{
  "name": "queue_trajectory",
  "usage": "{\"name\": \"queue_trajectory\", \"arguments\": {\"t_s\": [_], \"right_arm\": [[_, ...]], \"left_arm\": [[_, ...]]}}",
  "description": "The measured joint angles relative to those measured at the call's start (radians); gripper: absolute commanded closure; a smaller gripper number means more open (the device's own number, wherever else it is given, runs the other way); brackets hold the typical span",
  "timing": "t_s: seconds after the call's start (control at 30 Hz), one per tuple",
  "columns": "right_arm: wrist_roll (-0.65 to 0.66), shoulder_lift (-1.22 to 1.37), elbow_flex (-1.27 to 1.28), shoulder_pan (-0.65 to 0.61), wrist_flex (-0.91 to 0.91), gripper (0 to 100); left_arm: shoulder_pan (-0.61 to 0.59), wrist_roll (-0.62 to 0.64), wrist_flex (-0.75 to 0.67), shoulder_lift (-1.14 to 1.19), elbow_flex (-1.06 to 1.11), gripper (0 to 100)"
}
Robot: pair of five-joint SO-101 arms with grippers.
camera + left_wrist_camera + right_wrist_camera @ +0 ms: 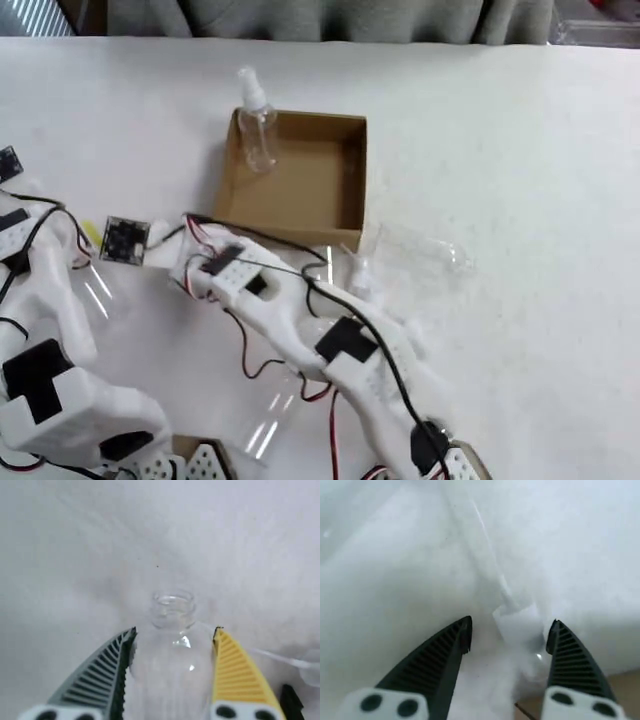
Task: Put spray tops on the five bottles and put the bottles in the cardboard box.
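The step in hand looks like the pickup of a spray top (520, 620) meant for the open-necked bottle (172, 607). The right claw (510, 625), just beside the near wall of the cardboard box (300, 185), is spread and straddles the top's white head. One tip stands clear of the head, so nothing is pinched yet. The dip tube (487, 545) trails away from the head across the table (520, 150). The left claw (172, 632), off the box's near-left corner, appears pressed against the bottle's sides, with the bare neck poking out past its tips.

To do this well, I judge the right claw should centre over the head and pinch that, not the thin tube, which would likely bend or slip. The tube must hang free to thread into the neck, so the left claw's part is to hold steady and offer the opening. One capped bottle (257, 130) leans in the box's far-left corner. Another clear bottle (425, 250) lies on its side off the near-right corner.
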Motion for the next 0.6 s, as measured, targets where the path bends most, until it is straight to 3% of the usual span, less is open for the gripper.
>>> {"name": "queue_trajectory", "arguments": {"t_s": [0.1, 0.2, 0.47, 0.6], "right_arm": [[0.005, 0.037, -0.087, 0.0, 0.078, 99.3], [0.005, 0.051, -0.126, 0.002, 0.092, 95.3], [0.006, 0.012, -0.132, 0.008, 0.11, 98.2], [0.005, -0.089, -0.13, 0.003, 0.218, 98.2]], "left_arm": [[0.0, 0.0, -0.012, 0.0, 0.0, 97], [0.0, 0.0, -0.021, 0.0, 0.0, 97], [0.0, 0.002, -0.025, 0.0, 0.008, 97], [0.0, 0.002, -0.028, 0.0, 0.009, 97]]}}
